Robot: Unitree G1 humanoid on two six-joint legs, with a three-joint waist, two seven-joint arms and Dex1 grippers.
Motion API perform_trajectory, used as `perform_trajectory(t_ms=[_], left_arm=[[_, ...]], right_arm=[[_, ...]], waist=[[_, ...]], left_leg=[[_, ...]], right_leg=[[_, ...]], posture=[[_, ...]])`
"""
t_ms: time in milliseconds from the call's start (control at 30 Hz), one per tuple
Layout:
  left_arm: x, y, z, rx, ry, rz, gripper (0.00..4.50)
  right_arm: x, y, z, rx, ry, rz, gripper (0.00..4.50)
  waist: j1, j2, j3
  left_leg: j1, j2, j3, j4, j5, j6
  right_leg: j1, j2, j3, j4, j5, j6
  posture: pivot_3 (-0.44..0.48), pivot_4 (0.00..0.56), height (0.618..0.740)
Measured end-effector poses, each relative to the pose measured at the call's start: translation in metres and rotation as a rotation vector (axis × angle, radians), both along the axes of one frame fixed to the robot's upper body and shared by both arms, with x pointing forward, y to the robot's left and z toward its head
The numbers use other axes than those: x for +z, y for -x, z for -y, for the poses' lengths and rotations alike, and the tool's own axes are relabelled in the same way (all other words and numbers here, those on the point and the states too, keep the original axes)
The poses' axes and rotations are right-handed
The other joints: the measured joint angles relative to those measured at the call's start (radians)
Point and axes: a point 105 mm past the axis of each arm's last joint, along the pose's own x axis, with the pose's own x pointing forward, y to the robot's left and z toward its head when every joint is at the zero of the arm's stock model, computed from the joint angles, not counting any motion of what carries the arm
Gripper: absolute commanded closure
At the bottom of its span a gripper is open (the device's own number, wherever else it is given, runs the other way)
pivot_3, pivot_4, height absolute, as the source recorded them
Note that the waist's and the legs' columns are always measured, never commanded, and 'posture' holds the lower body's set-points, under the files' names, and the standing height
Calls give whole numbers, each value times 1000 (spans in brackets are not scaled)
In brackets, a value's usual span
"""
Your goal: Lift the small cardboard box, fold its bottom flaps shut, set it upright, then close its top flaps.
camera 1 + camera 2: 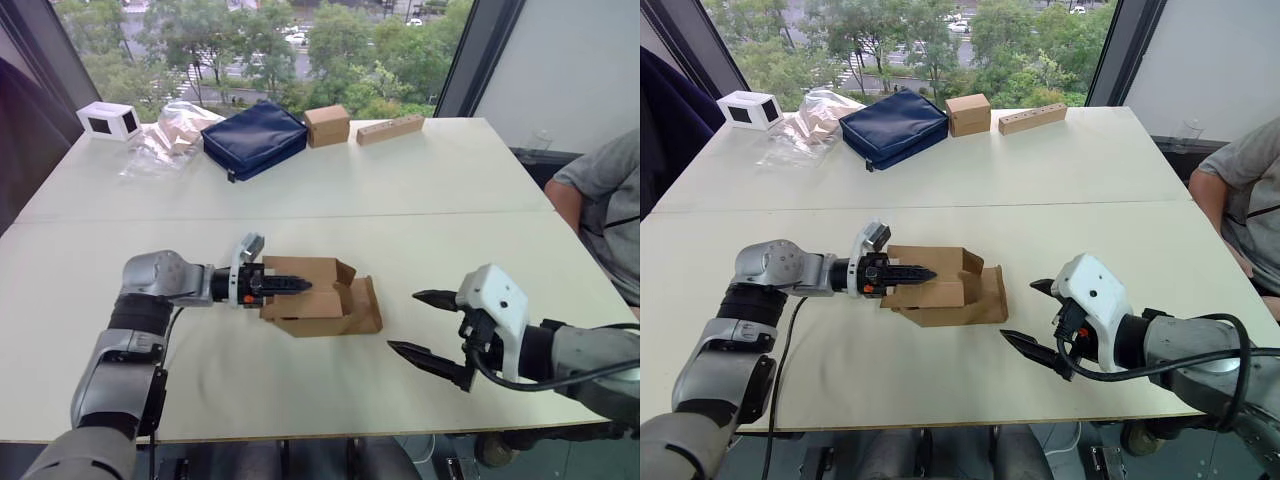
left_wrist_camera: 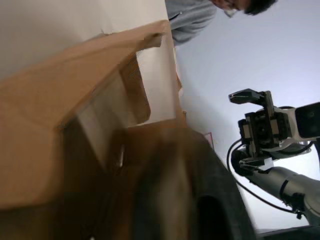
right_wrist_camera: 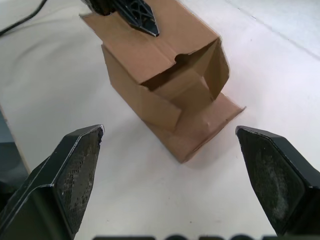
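Observation:
The small cardboard box (image 1: 320, 318) lies on its side in the middle of the white table (image 1: 420, 190), its open end facing right. The flaps at that end (image 3: 200, 127) are spread open, one flat on the table; whether they are the bottom flaps or the top flaps I cannot tell. My left gripper (image 1: 295, 285) comes in from the left and is shut on the box's upper wall, with one black finger (image 3: 140, 17) lying along the top panel. My right gripper (image 1: 403, 321) hangs open to the right of the box, clear of it, pointing at the open end.
Along the far edge lie a navy bag (image 1: 255, 138), a squat brown box (image 1: 327, 125), a long tan block (image 1: 390, 129), a clear plastic bag (image 1: 170, 135) and a small white box (image 1: 108, 119). A person (image 1: 600, 210) sits at the table's right side.

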Motion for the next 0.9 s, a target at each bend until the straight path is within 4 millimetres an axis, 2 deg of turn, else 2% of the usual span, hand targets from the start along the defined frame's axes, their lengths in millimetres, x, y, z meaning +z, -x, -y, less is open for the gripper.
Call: perform_trajectory(t_ms=[133, 267, 300, 400, 433, 500, 600, 800, 900], left_arm=[[0, 0, 0, 1, 10, 4, 4457], [12, -5, -8, 13, 38, 128, 4457], [19, -8, -12, 20, 41, 176, 4457], [57, -20, -28, 30, 18, 393, 4457], [75, -23, -30, 20, 8, 488, 4496], [97, -23, -29, -9, 5, 613, 4500], [116, -19, -20, -73, -1, 732, 4500], [130, -15, -14, -124, -20, 844, 4500], [138, -14, -11, -137, -17, 880, 4500]], right_arm=[[-4, 1, 2, -3, -2, 1, 0], [1, -3, 5, -32, -95, 7, 0], [6, -8, 8, -58, -149, 22, 0], [31, -27, 23, -161, -312, 95, 0], [44, -33, 26, -189, -394, 134, 271], [63, -42, 28, -216, -539, 167, 835], [103, -55, 31, -241, -729, 274, 1986], [119, -75, 28, -298, -732, 364, 4369], [125, -77, 14, -251, -717, 384, 4472]], waist=[[-1, 0, 0], [-3, 0, 0], [-3, -1, 0], [-2, -1, 1], [-2, 0, 0], [-1, 0, 0], [-2, 1, 0], [-5, 1, 0], [-6, 1, 1]], left_leg=[[0, 0, 0, 0, 0, 0], [0, 1, 0, 0, 0, 0], [0, 1, 0, 0, 0, 0], [0, 1, 0, 0, 0, -1], [0, 1, 1, 0, 0, -1], [0, 0, 1, -1, 0, -1], [0, 0, 1, 0, 0, -1], [-1, 1, 1, -1, 0, 0], [-1, 1, 1, -1, 0, 0]], right_leg=[[0, 1, 0, 0, 0, 0], [0, 1, 0, 0, 0, 0], [0, 1, 0, 0, 0, 0], [0, 1, 0, 0, 0, 0], [0, 0, 0, 0, 0, 0], [0, 0, 0, 0, 0, 0], [0, -1, 0, 0, 0, 0], [-2, 1, 1, 0, 0, 0], [-3, 1, 1, 1, 0, 0]], posture=[[0, 150, 740], [0, 150, 740], [0, 150, 740], [0, 150, 740], [0, 150, 740], [0, 150, 740], [0, 150, 740], [0, 150, 740], [0, 150, 740]])
